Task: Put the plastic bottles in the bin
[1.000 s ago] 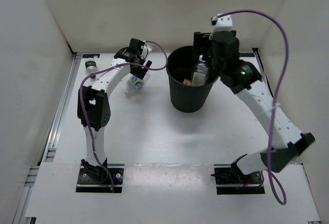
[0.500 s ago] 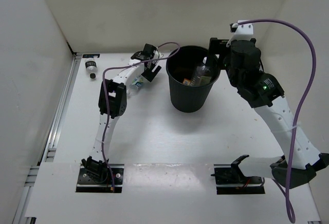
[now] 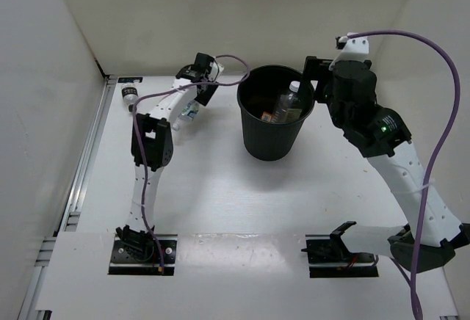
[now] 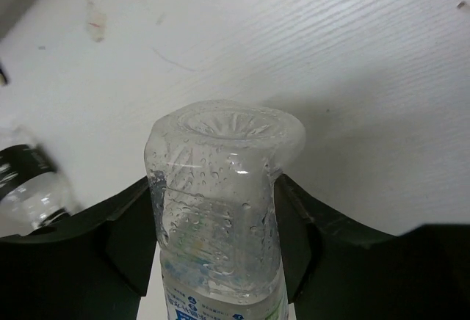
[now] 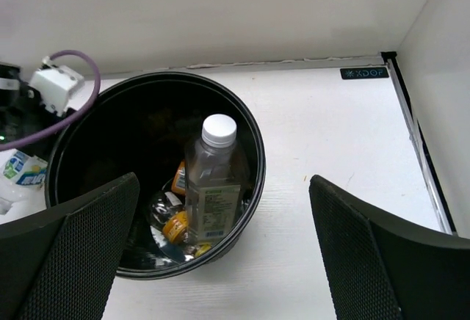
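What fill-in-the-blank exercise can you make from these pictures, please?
1. The ___ tool holds a clear bottle.
2. The right tool is ___ and holds nothing.
3. The tall bottle in the bin has a ___ cap.
4. The black-capped bottle lies on the table, far to the ___ of the bin.

Missing words: left; open; white; left.
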`<state>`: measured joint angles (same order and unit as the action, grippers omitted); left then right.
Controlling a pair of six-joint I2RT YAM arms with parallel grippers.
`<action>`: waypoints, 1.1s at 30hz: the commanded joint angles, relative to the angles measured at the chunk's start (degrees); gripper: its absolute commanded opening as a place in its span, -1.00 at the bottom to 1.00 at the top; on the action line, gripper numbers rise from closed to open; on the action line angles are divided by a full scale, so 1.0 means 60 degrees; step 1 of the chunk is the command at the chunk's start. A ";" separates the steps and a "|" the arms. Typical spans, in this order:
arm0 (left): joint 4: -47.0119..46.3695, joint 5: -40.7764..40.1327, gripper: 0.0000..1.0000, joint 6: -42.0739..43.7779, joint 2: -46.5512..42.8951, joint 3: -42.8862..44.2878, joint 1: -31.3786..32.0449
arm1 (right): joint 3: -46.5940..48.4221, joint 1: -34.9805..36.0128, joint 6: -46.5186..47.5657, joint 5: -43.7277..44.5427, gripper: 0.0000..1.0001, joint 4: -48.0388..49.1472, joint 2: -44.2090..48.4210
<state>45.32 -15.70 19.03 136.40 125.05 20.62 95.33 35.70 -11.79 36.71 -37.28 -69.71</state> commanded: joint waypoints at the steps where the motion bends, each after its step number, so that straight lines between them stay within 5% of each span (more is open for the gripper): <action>1: -0.0083 -0.0325 -0.79 -0.0196 -0.2223 0.0513 -0.0009 | -0.0155 -0.0003 -0.0480 0.0210 1.00 0.0119 0.0602; 9: -0.1720 0.0243 -0.79 -0.1587 -0.4170 0.2301 0.0971 | -0.1693 -0.0003 -0.1491 0.0752 1.00 0.0017 0.1730; 13: -0.2162 0.1031 -0.77 -0.1882 -0.3882 0.3839 0.1849 | -0.1943 -0.0003 -0.1755 0.0752 1.00 -0.0305 0.1980; 20: -0.2163 0.3961 -0.58 -0.2599 -0.3983 0.2508 0.3051 | -0.2426 -0.0003 -0.2487 0.1029 1.00 -0.0743 0.2638; 25: -0.2163 0.4229 -0.49 -0.2425 -0.3574 0.1952 0.3812 | -0.2631 -0.0003 -0.2766 0.1030 1.00 -0.0848 0.3035; 28: -0.2163 0.4141 -0.20 -0.2249 -0.3456 0.1761 0.3931 | -0.2749 -0.0003 -0.2853 0.0942 1.00 -0.0848 0.3254; 33: -0.2163 0.3570 1.00 -0.2131 -0.3251 0.1540 0.3931 | -0.2836 -0.0003 -0.2854 0.0855 1.00 -0.0936 0.3255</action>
<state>33.50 6.68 5.87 120.77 133.75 44.45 78.83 35.70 -28.18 41.23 -43.46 -50.54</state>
